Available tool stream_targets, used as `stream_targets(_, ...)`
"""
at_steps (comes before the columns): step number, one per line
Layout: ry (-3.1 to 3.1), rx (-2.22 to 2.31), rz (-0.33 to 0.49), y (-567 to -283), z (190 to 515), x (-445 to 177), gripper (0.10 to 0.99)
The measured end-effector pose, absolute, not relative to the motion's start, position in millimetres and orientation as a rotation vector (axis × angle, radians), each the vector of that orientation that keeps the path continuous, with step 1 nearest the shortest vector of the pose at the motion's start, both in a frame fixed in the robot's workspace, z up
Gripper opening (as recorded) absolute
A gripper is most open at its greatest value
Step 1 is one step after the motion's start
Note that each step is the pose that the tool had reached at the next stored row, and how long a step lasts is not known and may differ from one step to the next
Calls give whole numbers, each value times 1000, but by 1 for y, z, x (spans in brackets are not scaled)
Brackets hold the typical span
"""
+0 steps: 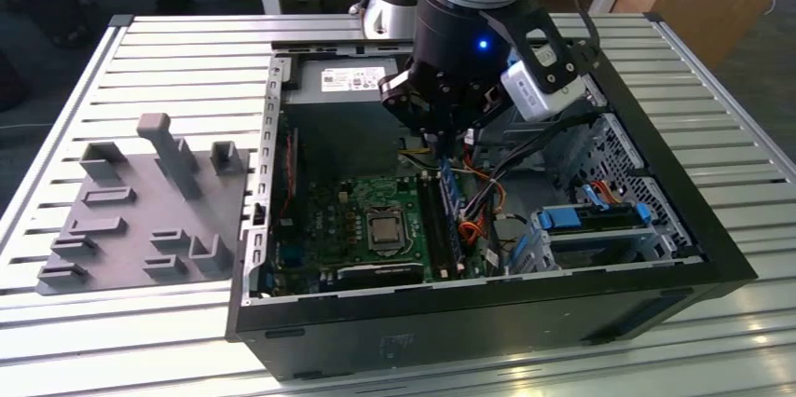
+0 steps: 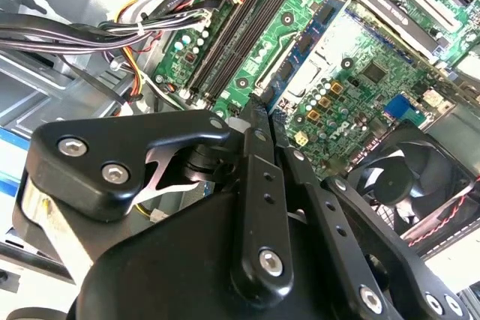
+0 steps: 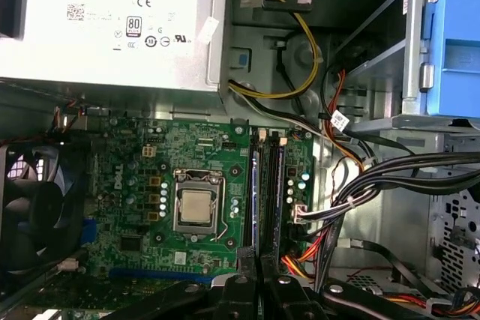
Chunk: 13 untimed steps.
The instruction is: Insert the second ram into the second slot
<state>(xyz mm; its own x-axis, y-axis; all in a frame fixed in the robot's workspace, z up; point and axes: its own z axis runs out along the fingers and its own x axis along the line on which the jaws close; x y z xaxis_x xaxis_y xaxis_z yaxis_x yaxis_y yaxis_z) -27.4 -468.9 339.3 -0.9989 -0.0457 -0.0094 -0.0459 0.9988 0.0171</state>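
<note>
My gripper (image 1: 438,147) hangs inside the open computer case (image 1: 696,229), low over the far end of the two memory slots (image 1: 442,215). In both wrist views its black fingers (image 2: 259,121) press together, shut on one end of the second ram. The gripper (image 3: 261,267) sits just off the slots' end. The slots (image 3: 267,192) run side by side beside the processor socket (image 3: 199,207). One slot (image 3: 256,192) shows a bluish strip along its length. The slots (image 2: 232,31) look dark in the second wrist view.
A silver power supply (image 3: 112,20) fills the case's far end. Bundled cables (image 3: 375,185) cross beside the slots. Blue drive brackets (image 1: 597,215) stand on the exterior view's right. A black fan (image 2: 409,185) sits past the motherboard. A grey fixture tray (image 1: 137,211) lies outside the case.
</note>
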Motion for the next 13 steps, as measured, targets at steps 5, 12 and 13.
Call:
stream_targets(5, 3132, -72, 27, -469, 338, -27, 137)
stream_targets(12, 3131, -72, 27, -469, 337, -27, 137)
stream_targets(13, 3132, -68, 27, -468, 331, -24, 137)
